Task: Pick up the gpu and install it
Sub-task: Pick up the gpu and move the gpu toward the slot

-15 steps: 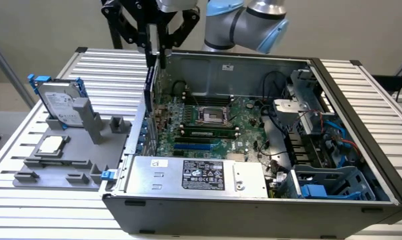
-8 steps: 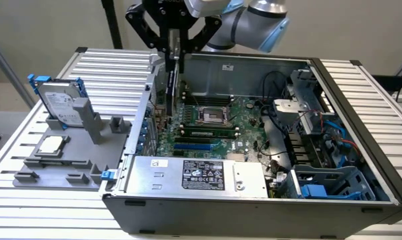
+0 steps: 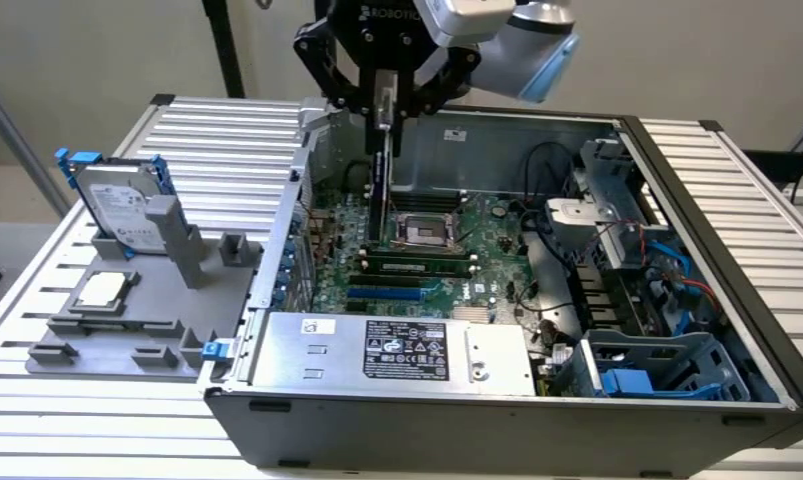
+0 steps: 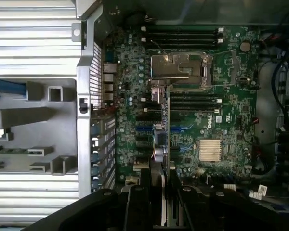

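In the exterior view, at the top of the open computer case, the jaws are closed on the upper edge of the gpu, which hangs upright and edge-on as a thin dark strip. The card stands inside the case over the green motherboard, just to the exterior view's left of the CPU socket. Its lower end is down near the board, and I cannot tell whether it touches a slot. A power supply lies along the near side of the case. On the ribbed tabletop at the exterior view's left, a grey fixture carries 1 hard drive with blue rails, propped upright, and 1 small square silver chip lying flat.

In the wrist view, the jaws clamp the gpu from both sides. The card runs edge-on over the motherboard, across a blue slot and left of a silver heatsink, its far end near the CPU socket. The grey fixture lies outside the case wall.
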### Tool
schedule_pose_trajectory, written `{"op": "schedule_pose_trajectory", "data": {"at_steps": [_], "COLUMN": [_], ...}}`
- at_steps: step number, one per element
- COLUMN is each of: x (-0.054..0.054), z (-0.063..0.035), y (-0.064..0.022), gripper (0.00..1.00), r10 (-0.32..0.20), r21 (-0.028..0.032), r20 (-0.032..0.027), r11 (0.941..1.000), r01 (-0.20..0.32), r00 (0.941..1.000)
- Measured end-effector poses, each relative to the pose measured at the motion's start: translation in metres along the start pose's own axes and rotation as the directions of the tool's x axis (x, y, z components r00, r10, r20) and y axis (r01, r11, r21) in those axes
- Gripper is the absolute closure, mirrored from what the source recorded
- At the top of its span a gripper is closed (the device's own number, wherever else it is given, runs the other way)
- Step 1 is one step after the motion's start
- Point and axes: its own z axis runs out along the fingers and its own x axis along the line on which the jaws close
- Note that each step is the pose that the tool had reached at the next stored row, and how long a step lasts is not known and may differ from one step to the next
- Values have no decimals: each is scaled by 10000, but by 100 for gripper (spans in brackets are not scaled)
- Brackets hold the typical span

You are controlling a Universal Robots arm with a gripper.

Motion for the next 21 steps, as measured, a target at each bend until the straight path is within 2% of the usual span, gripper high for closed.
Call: {"op": "schedule_pose_trajectory", "data": {"at_steps": [7,14,21], "x": [-192,-372,-606], "z": [115,238,362], "y": [101,203,242], "gripper": [73,73,73], "r10": [-8,-25,-48], "r21": [81,125,152], "r20": [2,2,4], "r11": [10000,9999,9999], "r01": [8,25,48], "r00": [10000,10000,10000]}}
